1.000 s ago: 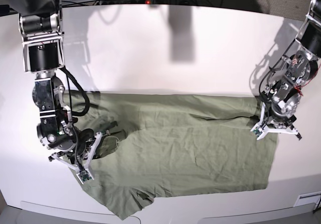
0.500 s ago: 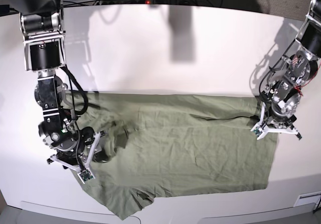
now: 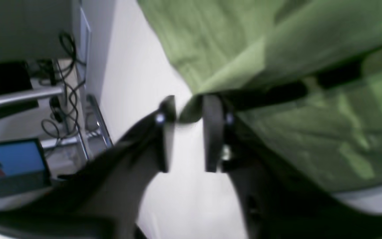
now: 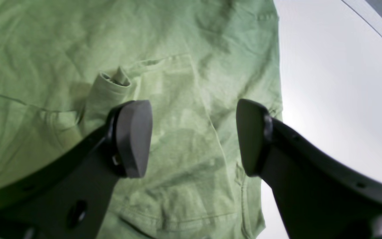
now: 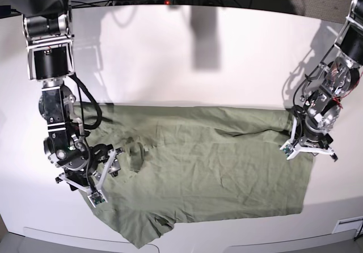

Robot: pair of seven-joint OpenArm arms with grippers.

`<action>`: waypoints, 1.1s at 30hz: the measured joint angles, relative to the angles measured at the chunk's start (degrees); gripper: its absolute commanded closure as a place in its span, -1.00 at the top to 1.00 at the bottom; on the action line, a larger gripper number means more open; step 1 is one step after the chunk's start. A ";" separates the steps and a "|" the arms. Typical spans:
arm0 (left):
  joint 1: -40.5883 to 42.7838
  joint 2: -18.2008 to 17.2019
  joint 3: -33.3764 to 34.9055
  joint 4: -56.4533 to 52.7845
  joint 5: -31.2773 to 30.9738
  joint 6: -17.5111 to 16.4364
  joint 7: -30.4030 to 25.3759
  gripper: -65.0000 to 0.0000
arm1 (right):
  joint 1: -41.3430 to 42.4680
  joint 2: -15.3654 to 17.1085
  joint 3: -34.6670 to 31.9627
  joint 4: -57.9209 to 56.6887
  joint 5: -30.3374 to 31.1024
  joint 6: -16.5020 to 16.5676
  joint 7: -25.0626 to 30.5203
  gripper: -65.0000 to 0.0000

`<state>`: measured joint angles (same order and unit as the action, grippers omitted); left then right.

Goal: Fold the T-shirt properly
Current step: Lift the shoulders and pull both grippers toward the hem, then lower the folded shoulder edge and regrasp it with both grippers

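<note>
Shirt, green: the T-shirt (image 5: pixel 210 176) lies spread on a white table (image 5: pixel 159 66), under and between both sets of fingers, its cloth rumpled and partly doubled over

Left gripper (image 3: pixel 189 106): fingers partly apart, a narrow gap between them; a corner of green cloth shows at the gap, blurred, and whether it is gripped I cannot tell. Dark hollow under a raised fold just beside one fingertip

Right gripper (image 4: pixel 194 139): fingers standing wide apart, nothing in their hold; a flat layer of shirt shows between them, and a small upright pucker stands near one fingertip

Edges: seen from the right wrist, the shirt's border runs behind and beyond one finger, with bare white table outside it; a pale strip (image 4: pixel 375 26) crosses the far corner, well apart from the fingers. On the left wrist's side, bare table beside the fingers, then cables (image 3: pixel 73 99) and a lit screen (image 3: pixel 7 159) farther off

Room: broad bare table past the shirt, between the two arms
</note>
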<state>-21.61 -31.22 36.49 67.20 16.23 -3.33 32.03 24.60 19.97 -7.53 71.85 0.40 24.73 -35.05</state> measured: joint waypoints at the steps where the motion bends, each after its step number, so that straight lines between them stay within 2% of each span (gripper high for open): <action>1: 0.00 -0.02 0.00 0.00 0.20 0.00 -0.42 -0.34 | 0.02 0.00 0.00 0.00 0.00 -0.02 -0.46 0.22; 5: -0.02 -0.04 0.00 0.00 2.25 0.00 -0.35 -0.29 | 0.00 -0.02 0.00 0.00 0.00 -0.02 -2.51 0.22; 10: -2.54 -0.02 0.00 -0.81 0.50 0.42 -0.33 -0.29 | 0.00 0.00 0.00 -0.02 0.09 0.00 -2.97 0.22; 14: -3.56 -0.07 0.00 -0.85 -3.19 0.59 9.40 -0.29 | 0.00 0.02 0.00 -0.02 0.00 0.00 -2.95 0.22; 16: -2.73 -0.07 0.00 -0.85 -3.21 0.61 7.85 -0.29 | 0.00 0.02 0.00 -0.02 0.00 -0.02 -2.91 0.22; 21: -0.13 0.04 0.00 0.17 -6.25 0.37 -2.78 -0.29 | 0.00 0.00 0.00 -0.04 -0.02 -0.02 -2.54 0.22; 25: 1.95 1.53 0.00 0.20 -6.49 -4.52 -3.10 -0.29 | 0.00 0.00 0.00 -0.04 0.00 -0.02 -2.84 0.22; 33: 2.23 1.84 0.00 0.17 -6.23 -4.44 -5.25 -0.29 | 0.00 -0.07 0.00 -0.04 0.00 0.00 -2.93 0.22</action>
<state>-19.38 -29.39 36.49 67.37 10.00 -7.77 26.79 24.60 19.90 -7.53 71.81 0.40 24.73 -37.98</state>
